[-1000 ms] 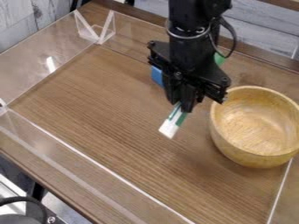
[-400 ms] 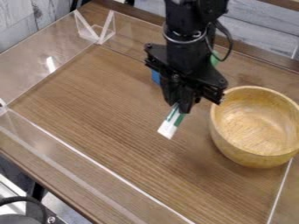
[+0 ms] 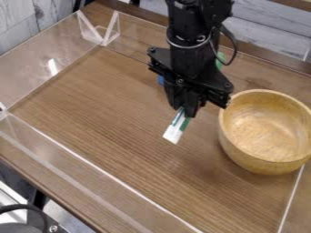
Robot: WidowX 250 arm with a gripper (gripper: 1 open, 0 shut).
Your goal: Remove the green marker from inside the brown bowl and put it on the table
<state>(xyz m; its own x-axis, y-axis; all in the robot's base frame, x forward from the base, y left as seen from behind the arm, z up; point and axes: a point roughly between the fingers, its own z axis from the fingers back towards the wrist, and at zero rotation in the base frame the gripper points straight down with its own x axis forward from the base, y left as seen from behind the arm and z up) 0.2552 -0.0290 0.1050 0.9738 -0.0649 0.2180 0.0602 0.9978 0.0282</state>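
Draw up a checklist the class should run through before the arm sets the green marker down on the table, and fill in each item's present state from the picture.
1. Green marker out of the brown bowl: ok, it hangs to the left of the bowl.
2. Gripper shut on the marker: ok, its upper end is clamped.
3. Bare table below the marker's lower tip: ok, nothing lies there.
4. Marker tip touching the table: cannot tell from this one view.
5. Blue block clear of the drop spot: ok, it sits behind the gripper.
6. Marker lying flat enough to release: not ok, it hangs tilted.
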